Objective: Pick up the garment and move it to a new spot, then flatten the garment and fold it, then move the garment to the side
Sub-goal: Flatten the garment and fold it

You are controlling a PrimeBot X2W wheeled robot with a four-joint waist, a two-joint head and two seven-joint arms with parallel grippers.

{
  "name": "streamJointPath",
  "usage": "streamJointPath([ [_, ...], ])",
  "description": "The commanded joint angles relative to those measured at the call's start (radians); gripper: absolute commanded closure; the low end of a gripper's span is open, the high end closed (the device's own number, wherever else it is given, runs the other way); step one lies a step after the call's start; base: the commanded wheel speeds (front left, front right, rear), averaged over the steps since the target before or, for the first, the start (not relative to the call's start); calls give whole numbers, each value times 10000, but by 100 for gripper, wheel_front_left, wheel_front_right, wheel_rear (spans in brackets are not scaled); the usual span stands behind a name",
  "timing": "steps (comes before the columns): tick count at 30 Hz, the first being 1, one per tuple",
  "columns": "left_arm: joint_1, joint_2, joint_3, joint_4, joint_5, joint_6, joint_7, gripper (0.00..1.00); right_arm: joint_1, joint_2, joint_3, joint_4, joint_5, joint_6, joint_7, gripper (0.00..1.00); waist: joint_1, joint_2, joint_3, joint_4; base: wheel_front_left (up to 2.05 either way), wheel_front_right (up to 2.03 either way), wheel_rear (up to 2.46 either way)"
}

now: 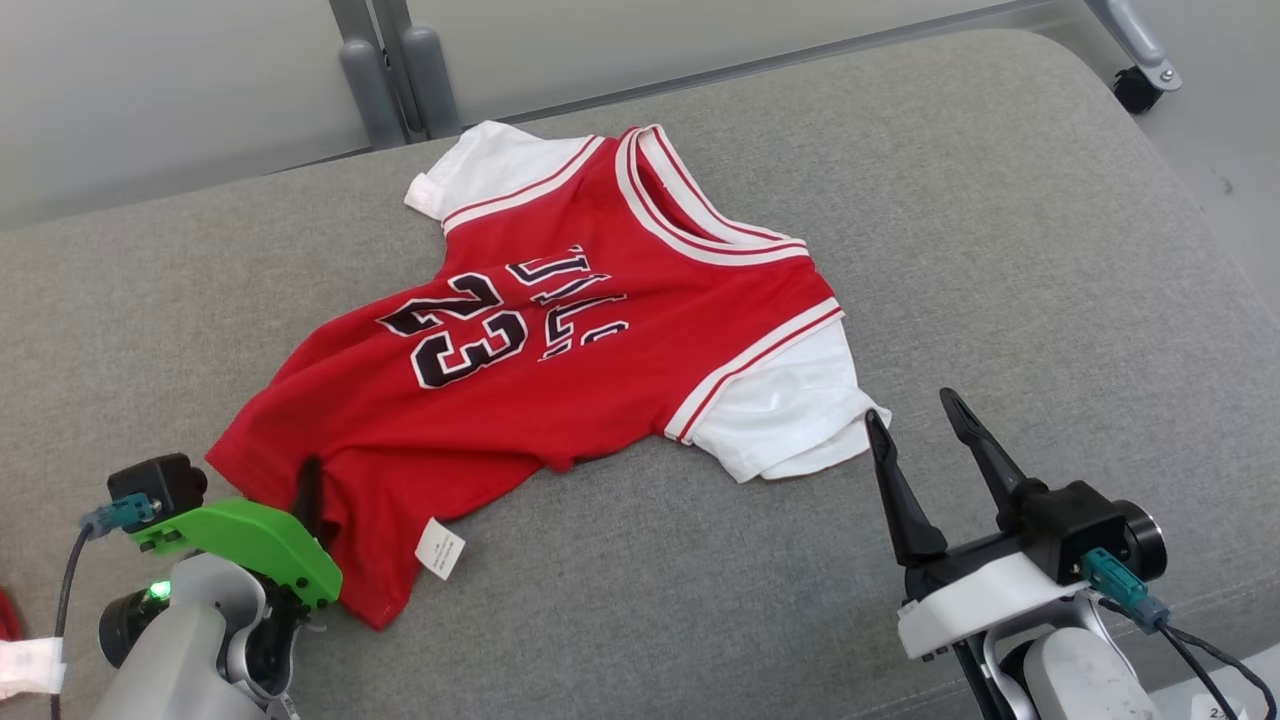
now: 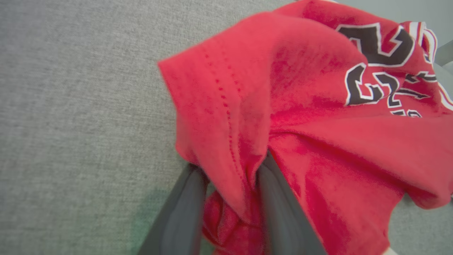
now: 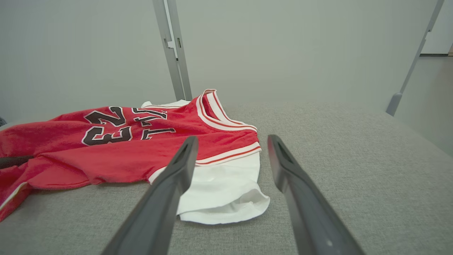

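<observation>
At lower left, left fingers (image 2: 279, 205) opening around a bunched fold of hem (image 2: 226, 117), red number-23 jersey (image 1: 560, 390) spread across the grey bench (image 1: 1000, 250), right fingers (image 3: 170, 191) parted wide and empty, just beside the white sleeve (image 1: 790, 410), collar (image 1: 690, 215) toward the far edge

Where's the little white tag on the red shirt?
In the head view, the white tag lies on the grey cushion by the shirt hem, right of the left gripper.
</observation>
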Motion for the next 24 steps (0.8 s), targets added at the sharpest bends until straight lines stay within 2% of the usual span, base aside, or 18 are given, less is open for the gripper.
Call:
streamJointPath([
  [1, 22, 168, 3, -79, 223, -62, -418, 0, -128, -65, -8, -25, -63, -14, -30, 0, 0, 0, -155, -64, 0, 0, 0],
  [3, 452, 169, -47, -215, 475, 64, -1083, 0, -57, -195, -46, -45, -216, -14, -30, 0, 0, 0, -326, -19, 0, 0, 0],
  [5, 860, -50, -56, -773, 610, 138, -1940, 0, 93, -255, -178, -76, -287, -14, -30, 0, 0, 0, -506, 114, 0, 0, 0],
  [7, 1399, -146, -39, -1534, 1061, 390, -2421, 0, 269, -301, -345, -92, -357, -14, -30, 0, 0, 0, -726, 306, 0, 0, 0],
  [12, 3312, -852, 649, -4508, 2322, 1090, -2601, 0, 735, -445, -747, -274, -477, -14, -30, 0, 0, 0, -1287, 994, 0, 0, 0],
  [14, 4138, -1143, 1100, -5591, 3141, 1173, -2596, 0, 884, -473, -925, -368, -512, -14, -30, 0, 0, 0, -1389, 1287, 0, 0, 0],
  [17, 5182, -1552, 1663, -6291, 3993, 1021, -2588, 0, 1072, -480, -1051, -424, -577, -13, -30, 0, 0, 0, -1501, 1550, 0, 0, 0],
  [20, 5740, -1795, 2290, -6422, 4781, 848, -2590, 0, 1125, -437, -1205, -449, -648, -14, -30, 0, 0, 0, -1538, 1737, 0, 0, 0],
  [24, 6139, -2049, 3033, -6581, 5423, 196, -2589, 0, 1194, -369, -1272, -305, -727, -14, -30, 0, 0, 0, -1488, 1873, 0, 0, 0],
])
